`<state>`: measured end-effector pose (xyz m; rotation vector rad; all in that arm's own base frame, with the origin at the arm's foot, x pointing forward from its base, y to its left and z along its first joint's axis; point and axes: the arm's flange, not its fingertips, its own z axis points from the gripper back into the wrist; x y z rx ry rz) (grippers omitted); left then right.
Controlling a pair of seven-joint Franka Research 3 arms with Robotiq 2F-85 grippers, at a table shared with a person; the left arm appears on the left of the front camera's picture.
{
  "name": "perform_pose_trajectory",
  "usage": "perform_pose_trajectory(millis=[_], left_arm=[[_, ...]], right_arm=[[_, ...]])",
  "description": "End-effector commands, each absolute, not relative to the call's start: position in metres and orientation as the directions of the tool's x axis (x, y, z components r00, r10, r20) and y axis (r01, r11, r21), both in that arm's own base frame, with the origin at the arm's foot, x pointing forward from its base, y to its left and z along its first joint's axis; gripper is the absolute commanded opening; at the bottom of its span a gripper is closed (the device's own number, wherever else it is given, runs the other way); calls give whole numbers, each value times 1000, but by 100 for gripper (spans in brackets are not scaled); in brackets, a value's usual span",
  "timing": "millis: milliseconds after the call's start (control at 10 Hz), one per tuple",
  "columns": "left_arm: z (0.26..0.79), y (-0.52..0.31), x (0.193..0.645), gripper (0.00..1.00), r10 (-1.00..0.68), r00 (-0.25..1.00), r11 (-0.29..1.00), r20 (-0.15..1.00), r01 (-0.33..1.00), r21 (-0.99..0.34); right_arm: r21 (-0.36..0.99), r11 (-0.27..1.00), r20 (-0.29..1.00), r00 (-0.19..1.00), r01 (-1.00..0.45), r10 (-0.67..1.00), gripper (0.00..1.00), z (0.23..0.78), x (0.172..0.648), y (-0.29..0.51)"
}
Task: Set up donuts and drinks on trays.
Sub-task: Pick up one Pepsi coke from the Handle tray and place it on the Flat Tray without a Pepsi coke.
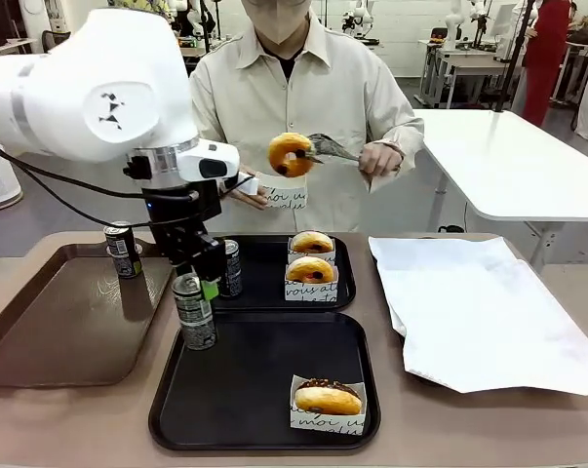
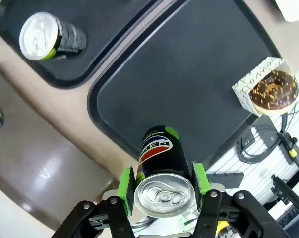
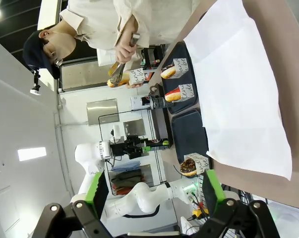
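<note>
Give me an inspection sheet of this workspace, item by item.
Surface: tan table holding two black trays and a brown tray.
Job's things: near tray holds one sleeved chocolate donut; far tray holds two sleeved donuts and a can. Another can stands on the brown tray.
Person: tongs hold a donut above a paper sleeve.
Clutter: white paper sheet.
Grippers: left gripper shut on a can over the near tray; right gripper open, away from the table.
Cables: black cable along the left arm.
Surroundings: white table behind.
</note>
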<state>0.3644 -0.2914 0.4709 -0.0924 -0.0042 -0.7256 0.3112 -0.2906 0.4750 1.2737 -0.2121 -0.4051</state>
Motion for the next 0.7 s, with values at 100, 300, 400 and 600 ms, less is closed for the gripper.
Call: perform_pose_trajectory(millis=[100,300,400,600], left_arm=[[439,-300,360,58,-686,726,722,52,687,-76],[430,-301,357,58,-693,719,715,46,694,-88],[428,-300,355,58,-695,718,713,35,695,-90],[426,-296,351,100,-724,690,687,-2,721,-97]], right_arm=[[961,222,-61,910,164,-409,100,476,311,-291],[961,222,-61,910,164,-409,100,476,311,-291],[961,222,-61,910,164,-409,100,476,311,-291],[961,222,-61,910,164,-409,100,476,311,-291]])
